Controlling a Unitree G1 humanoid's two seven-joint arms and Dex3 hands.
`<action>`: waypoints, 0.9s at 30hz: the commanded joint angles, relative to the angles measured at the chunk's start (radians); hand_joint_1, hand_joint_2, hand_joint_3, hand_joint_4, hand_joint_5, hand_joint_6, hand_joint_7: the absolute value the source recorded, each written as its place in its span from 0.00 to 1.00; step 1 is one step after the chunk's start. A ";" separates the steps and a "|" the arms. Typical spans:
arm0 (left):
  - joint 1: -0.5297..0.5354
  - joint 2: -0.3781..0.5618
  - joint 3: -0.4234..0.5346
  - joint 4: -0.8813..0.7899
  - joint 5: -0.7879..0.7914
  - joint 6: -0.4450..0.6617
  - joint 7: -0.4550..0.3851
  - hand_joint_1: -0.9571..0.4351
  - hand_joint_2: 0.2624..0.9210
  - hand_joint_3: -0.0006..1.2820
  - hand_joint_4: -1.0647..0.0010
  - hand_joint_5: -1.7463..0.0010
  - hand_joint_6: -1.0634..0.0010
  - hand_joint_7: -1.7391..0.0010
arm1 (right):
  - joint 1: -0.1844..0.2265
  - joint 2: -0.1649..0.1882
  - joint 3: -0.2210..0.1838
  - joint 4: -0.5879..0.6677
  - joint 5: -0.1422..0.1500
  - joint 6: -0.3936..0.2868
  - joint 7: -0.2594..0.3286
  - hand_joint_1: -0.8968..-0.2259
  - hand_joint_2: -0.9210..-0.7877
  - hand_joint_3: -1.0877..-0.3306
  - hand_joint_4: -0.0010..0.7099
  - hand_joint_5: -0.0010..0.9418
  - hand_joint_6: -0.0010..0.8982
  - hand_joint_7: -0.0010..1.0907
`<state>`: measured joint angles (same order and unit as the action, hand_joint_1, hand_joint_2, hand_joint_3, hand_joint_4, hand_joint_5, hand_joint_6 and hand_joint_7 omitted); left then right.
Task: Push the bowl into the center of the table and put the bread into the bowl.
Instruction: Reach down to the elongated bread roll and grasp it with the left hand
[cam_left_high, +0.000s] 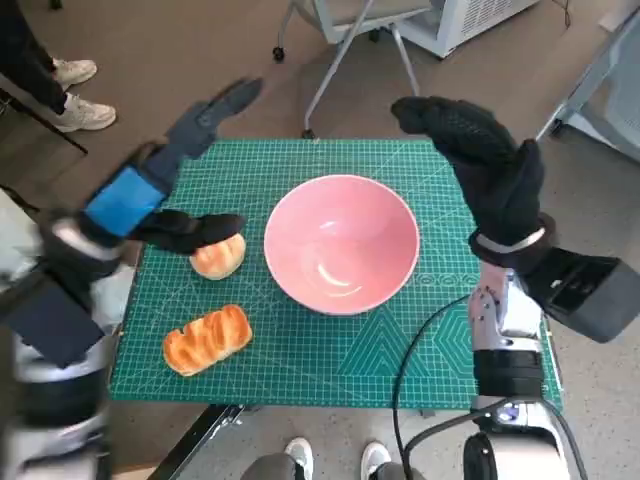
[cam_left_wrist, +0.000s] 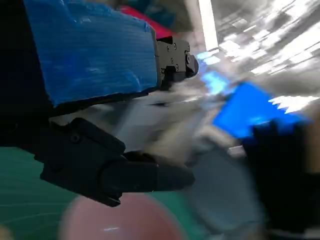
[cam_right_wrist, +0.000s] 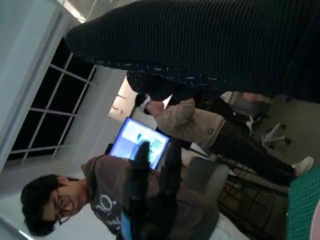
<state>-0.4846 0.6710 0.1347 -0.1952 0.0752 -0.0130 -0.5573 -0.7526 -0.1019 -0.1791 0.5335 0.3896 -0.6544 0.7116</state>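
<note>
The pink bowl (cam_left_high: 340, 245) stands empty near the middle of the green mat (cam_left_high: 300, 375); its rim also shows blurred in the left wrist view (cam_left_wrist: 120, 220). A round bun (cam_left_high: 220, 258) lies just left of the bowl, and a longer loaf (cam_left_high: 207, 339) lies nearer the front left corner. My left hand (cam_left_high: 165, 165) hovers blurred over the mat's left edge, fingers stretched out, thumb above the bun, holding nothing. My right hand (cam_left_high: 485, 160) is raised beside the bowl's far right, fingers spread and empty.
Chair legs (cam_left_high: 330, 70) stand beyond the table's far edge. A person's shoes (cam_left_high: 80, 95) are at the far left on the floor. Two people and a lit screen (cam_right_wrist: 140, 142) appear in the right wrist view.
</note>
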 joint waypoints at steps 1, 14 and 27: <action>0.073 0.203 -0.005 -0.284 0.120 0.376 -0.150 0.53 0.75 0.01 0.97 1.00 0.86 0.93 | 0.029 -0.004 -0.002 -0.005 0.010 0.030 -0.015 0.37 0.00 0.46 0.24 0.00 0.00 0.54; 0.250 0.289 -0.035 -0.539 0.207 0.571 -0.235 0.59 0.74 0.00 0.85 0.98 0.77 0.98 | 0.012 0.003 -0.021 0.022 0.016 0.018 -0.031 0.35 0.00 0.47 0.23 0.00 0.00 0.52; 0.329 0.301 -0.244 -0.597 0.421 0.673 -0.226 0.44 0.75 0.00 0.74 0.99 0.73 0.99 | -0.003 0.008 -0.023 0.044 0.028 0.024 -0.027 0.34 0.00 0.48 0.22 0.00 0.00 0.51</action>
<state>-0.1687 0.9716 -0.0650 -0.7760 0.4469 0.6393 -0.7831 -0.7595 -0.1002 -0.1996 0.5643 0.4013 -0.6452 0.6838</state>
